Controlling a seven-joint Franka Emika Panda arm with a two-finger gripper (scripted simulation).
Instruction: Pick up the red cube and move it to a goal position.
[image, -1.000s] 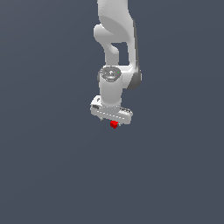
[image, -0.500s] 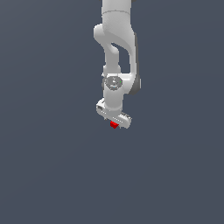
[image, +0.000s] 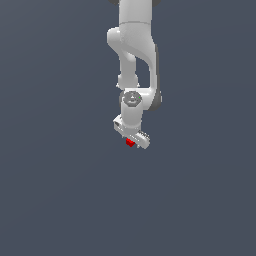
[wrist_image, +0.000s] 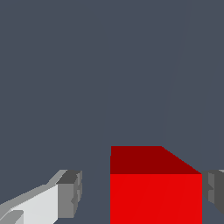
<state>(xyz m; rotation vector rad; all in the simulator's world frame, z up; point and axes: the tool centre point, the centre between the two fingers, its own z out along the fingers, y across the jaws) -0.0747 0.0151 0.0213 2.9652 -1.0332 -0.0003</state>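
The red cube (image: 130, 143) is a tiny bright red block just under the white gripper (image: 132, 140) in the exterior view. In the wrist view the cube (wrist_image: 155, 192) sits between the two grey fingertips. One fingertip (wrist_image: 72, 192) stands apart from the cube with a visible gap. The other fingertip (wrist_image: 215, 192) is right at the cube's opposite face. The gripper is open around the cube, and its bar is tilted in the exterior view. The cube's underside and what it rests on do not show.
The white arm (image: 134, 55) comes down from the top of the exterior view. All around is a plain dark grey-blue surface (image: 60, 190) with no other objects or edges in view.
The wrist has turned, so the gripper bar now sits tilted, and it has come slightly lower over the cube. The cube has stayed in place.
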